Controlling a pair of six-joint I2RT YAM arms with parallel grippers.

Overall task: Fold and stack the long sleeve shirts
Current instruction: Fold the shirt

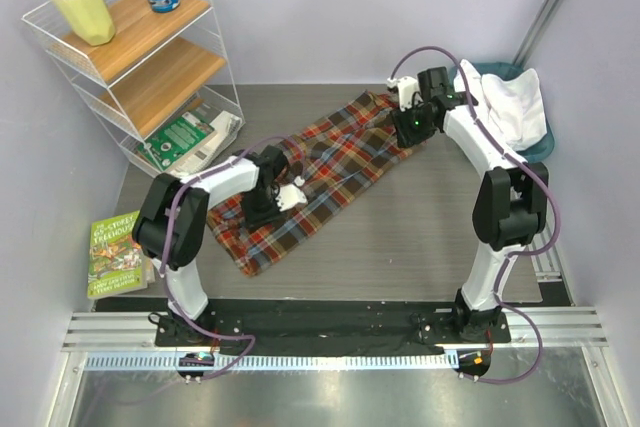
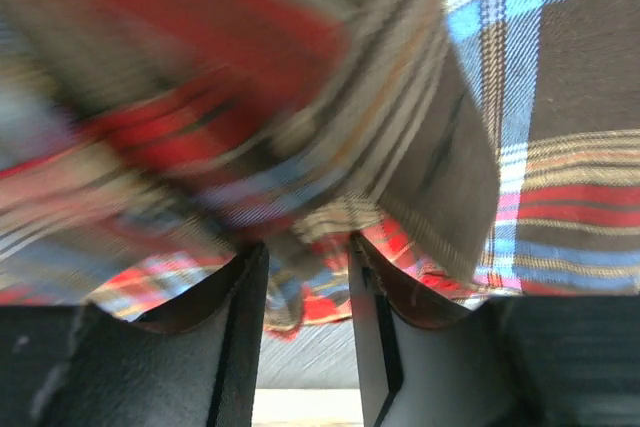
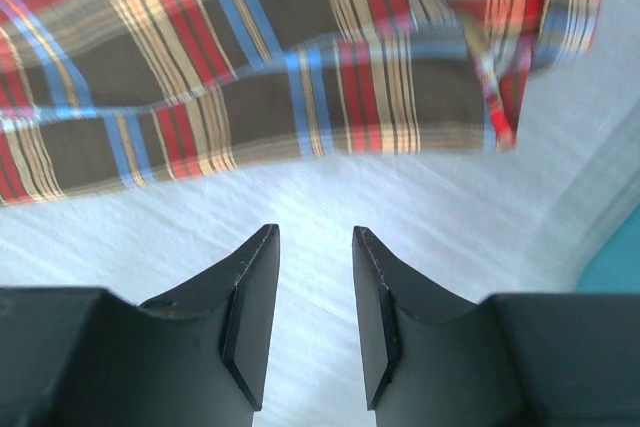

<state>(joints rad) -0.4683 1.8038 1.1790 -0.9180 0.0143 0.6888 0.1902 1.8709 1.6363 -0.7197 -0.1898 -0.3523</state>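
Nearest, the left gripper [image 1: 285, 197] sits parted over a bunched fold at the near-left end of the plaid shirt [image 1: 340, 172], which lies flat with its long axis running diagonally across the counter [image 1: 430, 237] to the far right, where the right gripper [image 1: 415, 127], parted and empty, hovers beside its edge, the white shirt [image 1: 510, 107] heaped in the teal basket [image 1: 540, 147] beyond.

The left arm [image 1: 215, 179] bends low from its base, its forearm reaching over the near half of the plaid shirt [image 1: 340, 162]. The left gripper [image 2: 308, 257] sits over a fold of it with parted fingers [image 2: 240, 317]. The right arm [image 1: 500, 172] arches high toward the shirt's far end, where the right gripper [image 3: 314, 237] hangs just off the edge, jaws slightly parted, holding nothing.
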